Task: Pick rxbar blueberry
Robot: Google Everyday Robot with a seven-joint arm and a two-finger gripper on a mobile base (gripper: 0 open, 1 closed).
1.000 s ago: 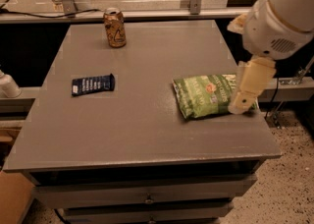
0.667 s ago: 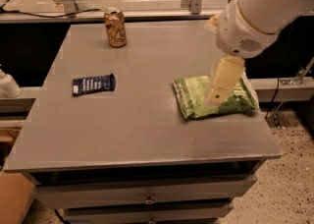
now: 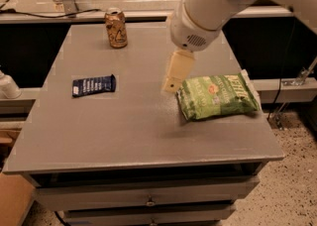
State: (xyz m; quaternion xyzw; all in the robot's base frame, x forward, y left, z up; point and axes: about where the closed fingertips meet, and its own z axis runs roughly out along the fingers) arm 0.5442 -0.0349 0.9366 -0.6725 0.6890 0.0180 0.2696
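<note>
The rxbar blueberry point(image 3: 93, 85) is a small flat dark navy wrapper with white lettering, lying on the left part of the grey table point(image 3: 133, 126). My gripper point(image 3: 171, 87) hangs from the white arm above the table's middle, just left of the green chip bag point(image 3: 218, 96). It is well to the right of the bar and holds nothing that I can see.
A tan drink can point(image 3: 116, 28) stands upright at the back left of the table. The green chip bag lies at the right side. Drawers sit under the table's front edge point(image 3: 148, 201). A white object point(image 3: 7, 85) is off the table's left side.
The arm and gripper have moved left, from over the chip bag's right end to its left side, closer to the bar. The bar, bag and can have not moved.
</note>
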